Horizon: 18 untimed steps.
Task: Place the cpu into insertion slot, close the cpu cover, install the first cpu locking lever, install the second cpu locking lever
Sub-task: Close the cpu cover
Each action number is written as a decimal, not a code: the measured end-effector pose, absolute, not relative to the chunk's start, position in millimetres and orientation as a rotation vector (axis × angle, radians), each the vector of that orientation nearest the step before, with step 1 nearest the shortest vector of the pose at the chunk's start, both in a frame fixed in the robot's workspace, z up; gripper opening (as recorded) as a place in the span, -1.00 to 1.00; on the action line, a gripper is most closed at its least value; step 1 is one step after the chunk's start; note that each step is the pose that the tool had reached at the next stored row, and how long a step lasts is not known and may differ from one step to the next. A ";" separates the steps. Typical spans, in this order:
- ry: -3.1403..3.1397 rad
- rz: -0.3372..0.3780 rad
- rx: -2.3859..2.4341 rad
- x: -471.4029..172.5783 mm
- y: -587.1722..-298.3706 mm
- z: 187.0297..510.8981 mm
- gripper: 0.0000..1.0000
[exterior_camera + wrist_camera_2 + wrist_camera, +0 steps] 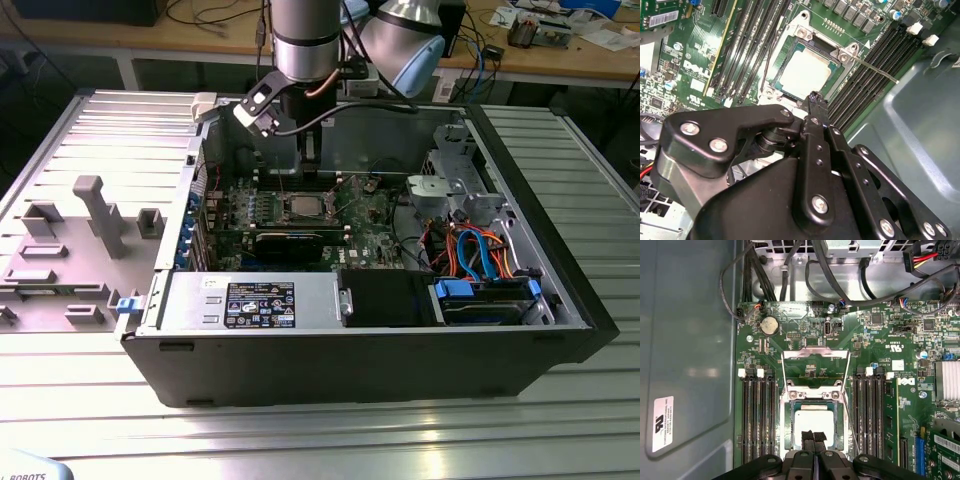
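The cpu [812, 421]: lying flat inside the insertion slot [812, 393], baring its pale metal top in both wrist views. Losing its near edge in the first wrist view behind the black fingertips of the gripper [813, 437]; losing one stretch of the socket rim in the second wrist view behind the same dark linkage. Failing to tell touching from hovering at that edge. Failing also to tell upright from leaning back for the cpu cover [815, 354]: appearing as a thin silver frame beyond the socket's far side, clear of the chip, framing green board through its square window. Catching one thin locking lever [879, 71] poking out free from a socket corner, slanting across the memory slots [757, 420].

Sharing the open computer case [350, 370] with the green motherboard [805, 330] underneath, a long black card [290, 242] just beside the socket, a silver power supply box [190, 305] along the near wall, and blue and orange cables [478, 248] bundled toward the exterior view's right.

Gripper: pinching shut on nothing, fingertips pressed together, poised at the chip's near edge, between the two banks of memory slots, under the arm [305, 40] hanging over the rear half of the case.
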<state>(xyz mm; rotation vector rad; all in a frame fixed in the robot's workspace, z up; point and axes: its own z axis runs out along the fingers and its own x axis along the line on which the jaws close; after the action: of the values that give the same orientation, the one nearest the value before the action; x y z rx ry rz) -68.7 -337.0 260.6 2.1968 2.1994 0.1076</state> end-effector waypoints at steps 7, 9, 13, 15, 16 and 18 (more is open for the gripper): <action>2.199 0.107 2.197 -66.9 -337.0 260.8 -0.79; 2.199 0.107 2.197 -66.9 -337.0 260.8 -0.79; 2.199 0.107 2.197 -66.8 -337.0 260.8 -0.79; 2.199 0.107 2.197 -66.8 -337.0 260.8 -0.79; 2.199 0.107 2.197 -66.7 -337.0 261.4 -0.79; 2.199 0.107 2.197 -66.8 -337.0 263.1 -0.79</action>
<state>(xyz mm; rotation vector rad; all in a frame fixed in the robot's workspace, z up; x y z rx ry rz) -66.8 -337.0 263.1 2.1968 2.1994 0.1071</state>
